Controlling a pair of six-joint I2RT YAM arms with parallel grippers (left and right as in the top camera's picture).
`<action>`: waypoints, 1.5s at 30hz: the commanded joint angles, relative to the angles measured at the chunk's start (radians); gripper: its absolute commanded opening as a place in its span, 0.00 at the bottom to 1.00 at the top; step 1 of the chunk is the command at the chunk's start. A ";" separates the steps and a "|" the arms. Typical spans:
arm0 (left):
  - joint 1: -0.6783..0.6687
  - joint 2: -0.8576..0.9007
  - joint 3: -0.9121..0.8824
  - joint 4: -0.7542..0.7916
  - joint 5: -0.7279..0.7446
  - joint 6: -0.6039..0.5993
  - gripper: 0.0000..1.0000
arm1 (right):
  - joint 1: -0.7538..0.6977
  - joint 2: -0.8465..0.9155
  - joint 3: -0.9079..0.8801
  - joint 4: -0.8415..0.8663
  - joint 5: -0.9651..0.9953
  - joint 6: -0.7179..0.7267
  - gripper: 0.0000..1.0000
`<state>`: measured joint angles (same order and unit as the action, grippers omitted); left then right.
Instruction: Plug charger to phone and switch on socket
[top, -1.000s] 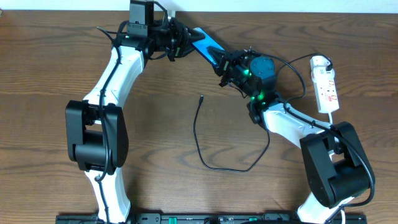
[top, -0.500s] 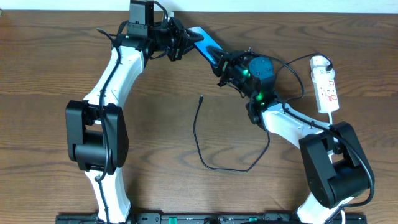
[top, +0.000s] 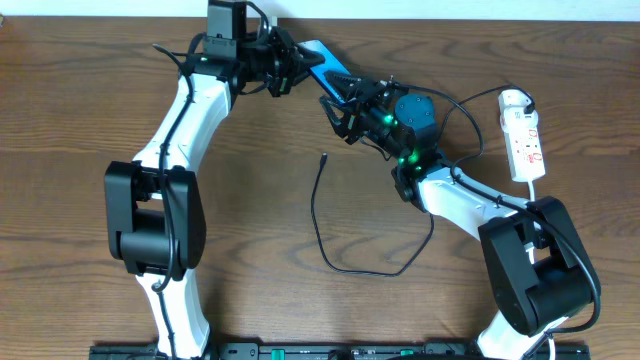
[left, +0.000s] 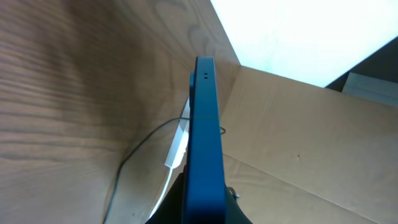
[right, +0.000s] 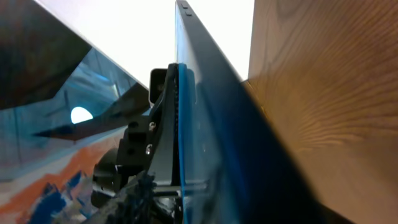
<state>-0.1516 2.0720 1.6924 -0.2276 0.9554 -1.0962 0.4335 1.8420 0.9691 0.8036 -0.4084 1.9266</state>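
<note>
A: Item one, phone (top: 316, 56). Location?
B: Off the desk (top: 80, 110), near its far edge, carried by the left arm. Left tool (top: 287, 66) is clamped on one end. The left wrist view shows the phone (left: 204, 124) edge-on, rising from between the fingers.
A: Item two, right tool (top: 345, 100)?
B: Changed. A second ago it sat at the phone's other end. It has since opened, letting go of the phone. It is not closed on the phone, merely alongside. Its own camera shows the phone (right: 211, 137) very close, with black gripper parts beside it.
A: Item three, charger (top: 316, 215)?
B: Unmoved. It lies in a loose curve mid-desk, plug tip (top: 324, 157) free and well apart from the phone.
A: Item four, socket (top: 524, 135)?
B: Right side of the desk, untouched.
A: Significance?
B: Probably a regrip or handover under way. Plugging in and switching on are both still outstanding.
</note>
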 joint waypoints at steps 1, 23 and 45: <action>0.039 -0.019 0.003 0.009 0.023 0.086 0.07 | -0.002 -0.007 0.019 -0.001 -0.003 -0.114 0.55; 0.257 -0.019 0.000 0.004 0.618 0.311 0.07 | -0.119 -0.007 0.018 -0.385 -0.256 -0.982 0.70; 0.257 -0.019 0.000 0.009 0.577 0.317 0.07 | 0.035 -0.007 0.018 -0.743 0.035 -1.051 0.35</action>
<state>0.1032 2.0720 1.6924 -0.2264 1.5127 -0.7799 0.4541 1.8412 0.9810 0.0635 -0.4408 0.8902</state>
